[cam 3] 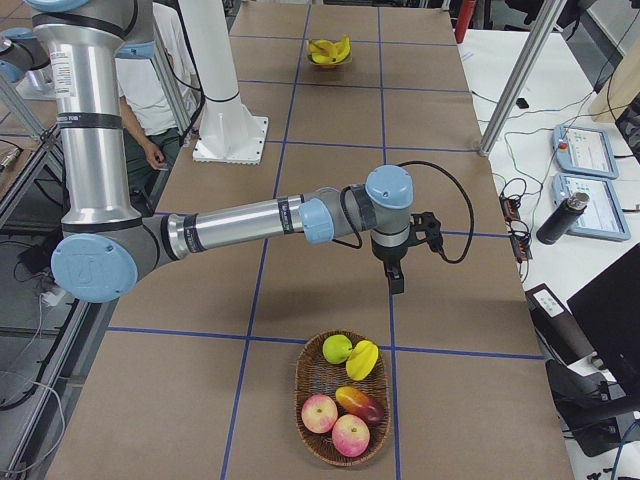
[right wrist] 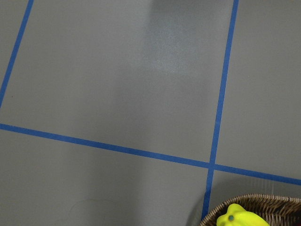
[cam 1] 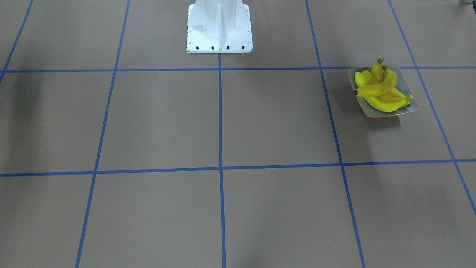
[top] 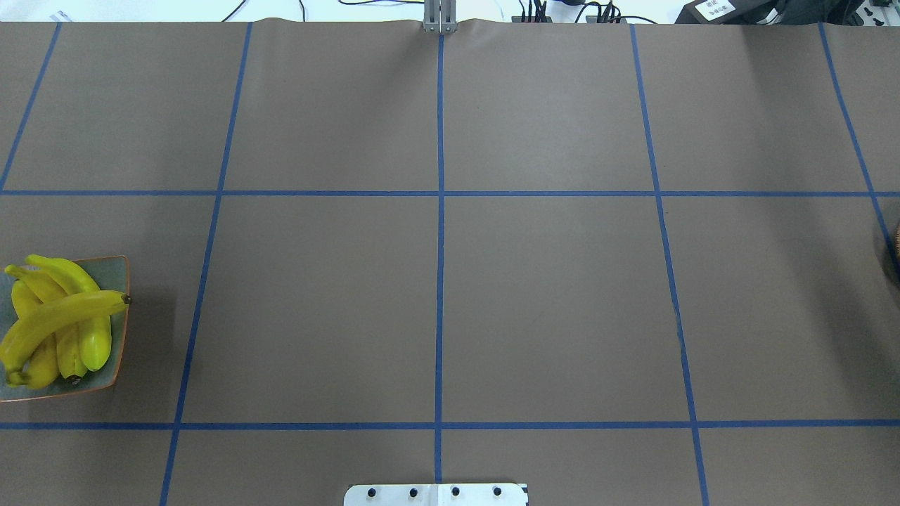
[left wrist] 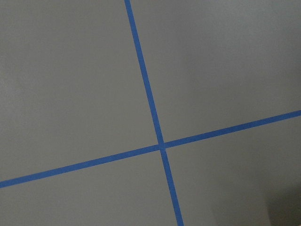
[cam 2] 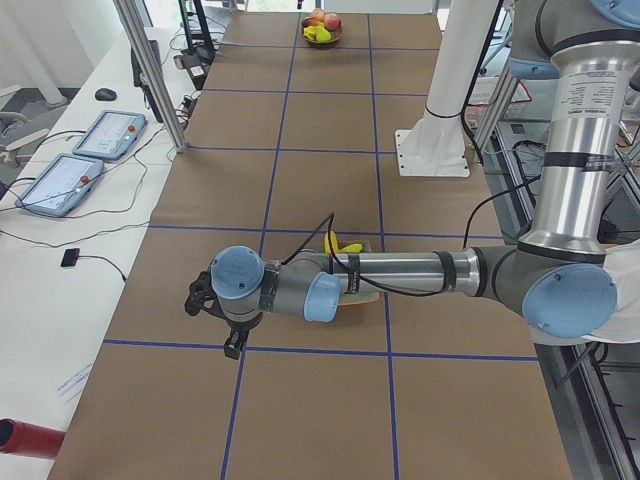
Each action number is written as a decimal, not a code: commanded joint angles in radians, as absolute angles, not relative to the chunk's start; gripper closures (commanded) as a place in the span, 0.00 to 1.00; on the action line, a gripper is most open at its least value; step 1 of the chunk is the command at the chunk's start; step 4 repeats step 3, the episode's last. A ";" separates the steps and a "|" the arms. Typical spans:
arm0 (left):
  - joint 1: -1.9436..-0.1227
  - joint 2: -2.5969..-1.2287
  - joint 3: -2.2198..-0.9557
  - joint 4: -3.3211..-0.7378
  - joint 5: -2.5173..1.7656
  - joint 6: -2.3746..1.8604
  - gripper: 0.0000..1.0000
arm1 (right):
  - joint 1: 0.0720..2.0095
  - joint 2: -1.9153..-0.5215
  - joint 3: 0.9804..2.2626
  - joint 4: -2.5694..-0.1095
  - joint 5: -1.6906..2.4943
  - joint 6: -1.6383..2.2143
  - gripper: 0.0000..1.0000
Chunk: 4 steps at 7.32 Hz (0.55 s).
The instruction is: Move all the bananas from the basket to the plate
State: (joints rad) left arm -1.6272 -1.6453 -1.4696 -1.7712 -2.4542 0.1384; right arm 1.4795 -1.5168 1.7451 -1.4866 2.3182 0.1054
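Several yellow bananas [cam 1: 379,89] lie piled on the square grey-green plate [cam 1: 386,113] at the table's left end. They also show in the overhead view [top: 56,323] on the plate [top: 121,281]. My left gripper [cam 2: 233,343] hangs over the table a little beyond the plate; it is open. My right gripper [cam 3: 396,280] points down over the table short of the wicker basket [cam 3: 299,385]; it is open. No banana shows in the basket.
The basket holds apples, a green fruit, a yellow star fruit [cam 3: 361,358] and a mango. Its rim shows in the right wrist view [right wrist: 263,203]. The white robot base [cam 1: 219,29] stands mid-table. Tablets and cables lie on the side desk.
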 commanded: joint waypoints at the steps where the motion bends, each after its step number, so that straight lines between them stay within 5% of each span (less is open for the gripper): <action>1: -1.628 -1.647 -1.471 -1.770 -2.454 0.129 0.00 | 1.480 -1.516 1.744 -1.489 2.321 0.103 0.00; 4: -1.628 -1.646 -1.471 -1.773 -2.456 0.129 0.00 | 1.480 -1.514 1.744 -1.491 2.321 0.104 0.00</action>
